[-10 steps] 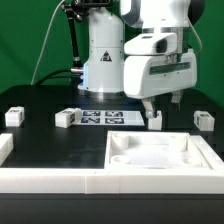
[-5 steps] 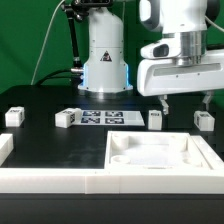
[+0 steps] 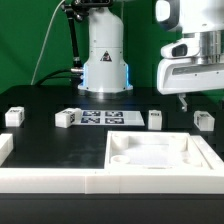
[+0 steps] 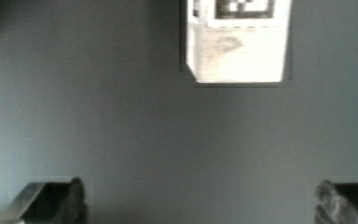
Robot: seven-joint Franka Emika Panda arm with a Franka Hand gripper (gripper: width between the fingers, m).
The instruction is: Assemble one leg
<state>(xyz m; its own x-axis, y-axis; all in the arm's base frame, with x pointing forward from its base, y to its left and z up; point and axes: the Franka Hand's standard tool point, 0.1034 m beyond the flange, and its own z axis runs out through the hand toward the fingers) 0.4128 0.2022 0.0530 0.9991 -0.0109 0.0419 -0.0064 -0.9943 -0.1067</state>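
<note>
The leg (image 3: 204,120) is set on the black bench (image 3: 50,140) at the exterior view's right, just beyond the white panel (image 3: 160,160). Above it the end effector (image 4: 197,190) is poised, fingers (image 4: 51,205) spread wide, nothing gripped.

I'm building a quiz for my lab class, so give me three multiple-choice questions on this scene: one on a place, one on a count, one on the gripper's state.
1. The marker board lies: A) between two legs B) on top of a leg C) propped upright.
2. Legs in the exterior view: A) two B) four C) six.
3. The gripper is: A) shut on a leg B) open and empty C) shut and empty.
Key: 1 A, one leg flanks each end; 2 B, two more stand farther out; 3 B, the wrist view shows fingertips wide apart, nothing between.
</note>
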